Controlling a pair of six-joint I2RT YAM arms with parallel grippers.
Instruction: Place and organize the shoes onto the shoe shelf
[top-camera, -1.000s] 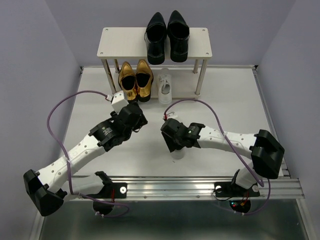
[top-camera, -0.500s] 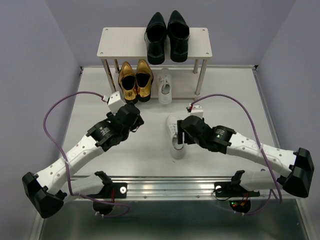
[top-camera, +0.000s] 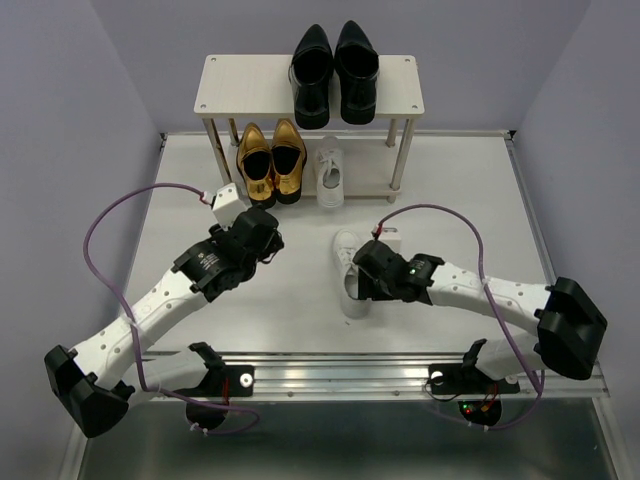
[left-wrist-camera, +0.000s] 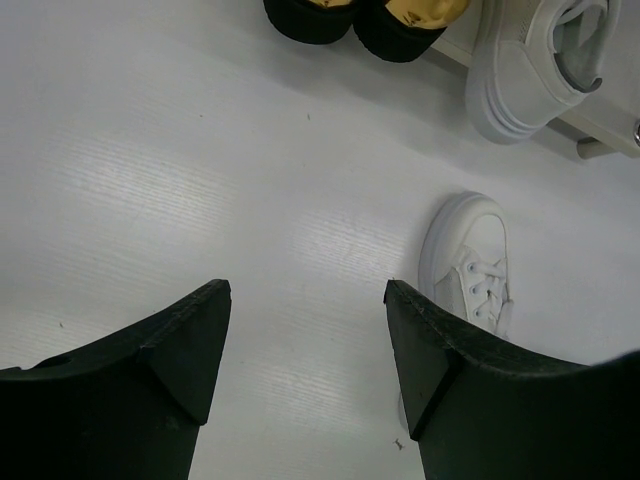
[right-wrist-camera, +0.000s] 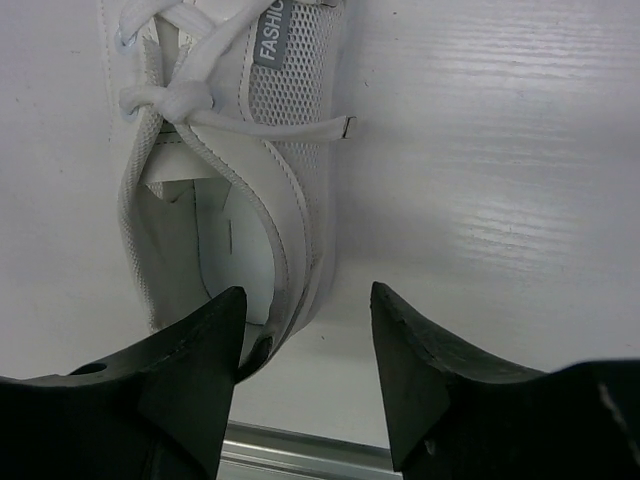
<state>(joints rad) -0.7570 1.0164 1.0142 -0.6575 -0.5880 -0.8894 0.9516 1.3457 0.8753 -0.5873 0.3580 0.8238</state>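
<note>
The shoe shelf (top-camera: 240, 85) stands at the back. Two black dress shoes (top-camera: 333, 70) sit on its top board. Two gold loafers (top-camera: 271, 160) and one white sneaker (top-camera: 330, 175) sit on the lower tier. A second white sneaker (top-camera: 348, 265) lies on the table, toe toward the shelf. My right gripper (top-camera: 362, 290) is open at its heel. In the right wrist view the right gripper (right-wrist-camera: 305, 300) straddles the right side wall of this sneaker (right-wrist-camera: 230, 150), one finger over the opening. My left gripper (top-camera: 270, 245) is open and empty, left of that sneaker (left-wrist-camera: 470, 260).
A metal rail (top-camera: 400, 375) runs along the table's near edge, just behind the sneaker's heel. Purple cables loop off both arms. Purple walls close in the sides and back. The lower tier has room right of the white sneaker.
My right arm swung out to the right, uncovering the loose sneaker, then came back in so its open jaws sit at the sneaker's heel. The left arm hardly moved.
</note>
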